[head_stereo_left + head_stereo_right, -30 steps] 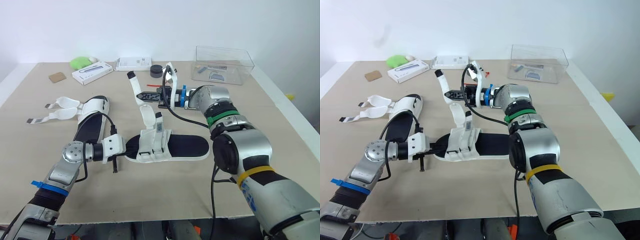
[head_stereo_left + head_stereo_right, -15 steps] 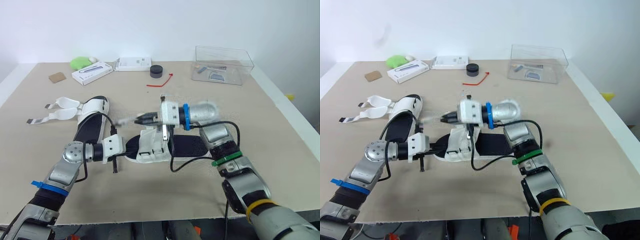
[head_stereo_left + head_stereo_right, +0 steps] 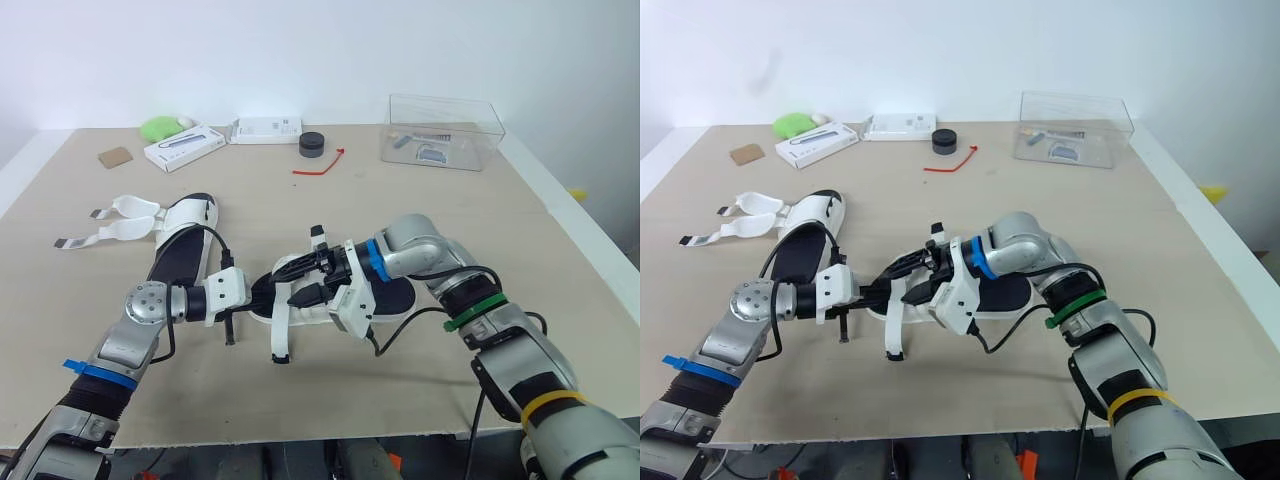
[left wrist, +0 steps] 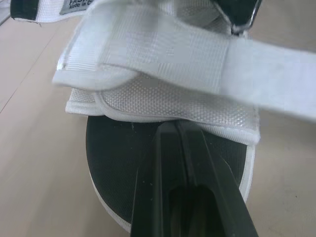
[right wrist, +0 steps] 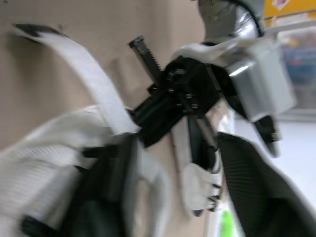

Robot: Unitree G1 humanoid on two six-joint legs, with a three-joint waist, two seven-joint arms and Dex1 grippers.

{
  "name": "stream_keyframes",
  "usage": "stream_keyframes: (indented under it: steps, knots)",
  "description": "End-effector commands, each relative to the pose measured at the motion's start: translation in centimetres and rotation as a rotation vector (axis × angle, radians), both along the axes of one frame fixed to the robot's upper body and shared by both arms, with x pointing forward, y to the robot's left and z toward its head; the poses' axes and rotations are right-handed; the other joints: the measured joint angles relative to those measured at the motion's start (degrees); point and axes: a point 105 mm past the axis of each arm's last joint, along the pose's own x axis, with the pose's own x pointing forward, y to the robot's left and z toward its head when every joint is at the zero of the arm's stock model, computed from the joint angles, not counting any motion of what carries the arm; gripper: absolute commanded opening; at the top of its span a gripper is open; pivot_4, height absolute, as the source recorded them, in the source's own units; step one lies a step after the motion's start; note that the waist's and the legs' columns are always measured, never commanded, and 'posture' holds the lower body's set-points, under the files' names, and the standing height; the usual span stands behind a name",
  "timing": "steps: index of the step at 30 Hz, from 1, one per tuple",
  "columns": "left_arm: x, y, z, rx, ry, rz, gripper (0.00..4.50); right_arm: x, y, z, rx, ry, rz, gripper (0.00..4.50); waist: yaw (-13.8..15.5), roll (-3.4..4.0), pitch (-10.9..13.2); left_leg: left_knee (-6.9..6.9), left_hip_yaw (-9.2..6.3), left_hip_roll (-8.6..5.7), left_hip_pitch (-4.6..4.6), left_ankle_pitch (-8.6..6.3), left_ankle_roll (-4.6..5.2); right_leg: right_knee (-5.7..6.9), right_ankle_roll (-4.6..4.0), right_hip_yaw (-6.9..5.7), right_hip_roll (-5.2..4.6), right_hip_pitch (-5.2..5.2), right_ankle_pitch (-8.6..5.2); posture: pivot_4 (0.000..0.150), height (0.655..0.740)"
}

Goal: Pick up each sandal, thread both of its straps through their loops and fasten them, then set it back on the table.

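A black-soled sandal (image 3: 396, 294) with white straps lies at the table's middle. My left gripper (image 3: 257, 293) is shut over its left end; in the left wrist view its fingers (image 4: 185, 168) lie over the black sole (image 4: 116, 158), tips at the edge of the white upper (image 4: 177, 94). My right gripper (image 3: 303, 282) hovers over the white upper, its two black fingers apart and holding nothing. One long strap (image 3: 280, 335) droops over the sandal's near side onto the table. The second sandal (image 3: 185, 245) lies to the left with both straps (image 3: 115, 222) spread open.
At the table's far edge stand a clear plastic box (image 3: 445, 130), a black round lid (image 3: 312, 143), a red tie (image 3: 320, 163), two white boxes (image 3: 183, 145) (image 3: 266, 128), a green object (image 3: 160, 126) and a brown card (image 3: 115, 155).
My right gripper came down from the far middle, where it held a strap up, to the sandal's upper and opened. The strap now hangs on the near side. The left arm stayed put.
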Motion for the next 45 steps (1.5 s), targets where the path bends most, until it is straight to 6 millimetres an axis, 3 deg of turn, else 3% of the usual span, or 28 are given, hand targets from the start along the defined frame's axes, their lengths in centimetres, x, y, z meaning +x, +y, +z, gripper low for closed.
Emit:
stream_keyframes:
  steps: [1,6,9,12,15,19,23,26,34,37,43,45]
  knots:
    - [-0.6,0.8,-2.3,0.075,0.096,-0.002,0.00,-0.6,-1.5,2.4,0.112,0.154,-0.055,4.48,0.04,0.00,0.00,0.00,0.00,0.00,0.00,0.00,0.00,0.00,0.00,0.00,-0.01,0.00,0.00,0.150,0.7400]
    - [-0.6,0.9,-2.1,0.060,0.112,0.000,0.00,-3.0,-2.6,5.9,0.246,0.883,-0.264,4.48,0.19,0.05,0.02,0.01,-0.14,0.02,-0.09,-0.04,0.04,0.06,-0.15,-0.11,-0.37,-0.03,-0.10,0.150,0.7400]
    - [-0.8,0.8,-2.2,0.051,0.132,-0.006,0.00,-6.2,-2.4,3.9,0.119,1.322,-0.395,4.48,0.23,0.04,-0.01,0.01,-0.27,0.02,-0.08,-0.05,0.02,0.24,-0.34,-0.46,-0.55,-0.07,-0.22,0.150,0.7400]
    - [-1.0,0.6,-2.3,0.046,0.147,-0.015,0.00,-7.5,-2.4,0.9,0.021,1.526,-0.567,4.48,0.16,-0.04,-0.07,-0.01,-0.39,0.11,0.00,-0.05,0.01,0.23,-0.28,-0.65,-0.46,0.03,-0.40,0.150,0.7400]
    - [-1.2,0.5,-2.3,0.046,0.163,-0.027,0.00,-7.5,-2.4,-1.1,0.015,1.628,-0.705,4.48,0.16,-0.04,-0.07,0.00,-0.47,0.16,-0.01,-0.02,0.00,0.23,-0.10,-0.72,-0.32,0.03,-0.51,0.150,0.7400]
    - [-1.4,0.5,-2.3,0.040,0.180,-0.031,0.00,-7.4,-1.3,-1.6,0.067,1.778,-0.770,4.48,0.11,-0.05,-0.08,0.03,-0.45,0.22,-0.11,-0.02,0.00,0.23,0.02,-0.35,0.01,0.00,-0.50,0.150,0.7400]
    - [-1.6,0.2,-2.4,0.039,0.200,-0.049,0.00,-6.3,-0.2,-3.4,0.136,1.858,-0.918,4.48,0.12,-0.16,-0.15,0.01,-0.53,0.23,-0.16,-0.06,0.02,0.22,0.08,-0.36,0.08,-0.02,-0.59,0.150,0.7400]
    - [-1.4,0.1,-2.3,0.043,0.202,-0.061,0.00,-6.2,-0.1,-4.6,0.134,1.889,-1.002,4.48,0.12,-0.17,-0.15,0.01,-0.52,0.21,-0.24,-0.09,0.05,0.18,0.09,-0.35,0.03,-0.06,-0.60,0.150,0.7400]
    - [-1.0,-0.9,-2.3,0.028,0.199,-0.084,0.00,-5.9,0.4,-5.6,0.160,1.950,-1.076,4.48,0.17,-0.18,-0.17,0.03,-0.52,-0.01,-0.30,-0.17,0.10,0.08,0.37,-0.33,-0.04,-0.02,-0.68,0.150,0.7400]
    - [-1.0,-1.0,-2.3,0.025,0.200,-0.087,0.00,-6.1,0.8,-5.6,0.161,1.981,-1.068,3.62,0.19,-0.18,-0.18,0.06,-0.54,-0.05,-0.31,-0.17,0.10,0.07,0.43,-0.34,-0.08,0.00,-0.65,0.150,0.7400]
    - [-1.1,-1.0,-2.4,0.020,0.198,-0.083,0.00,-6.2,1.3,-5.7,0.170,2.041,-1.064,1.32,0.22,-0.18,-0.20,0.09,-0.53,-0.13,-0.38,-0.17,0.10,-0.09,0.61,-0.33,-0.18,0.04,-0.56,0.150,0.7400]
    - [-1.1,-1.0,-2.4,0.019,0.198,-0.082,0.00,-6.1,1.4,-5.7,0.173,2.057,-1.065,0.37,0.22,-0.18,-0.20,0.08,-0.53,-0.14,-0.40,-0.17,0.10,-0.12,0.64,-0.32,-0.21,0.03,-0.55,0.150,0.7400]
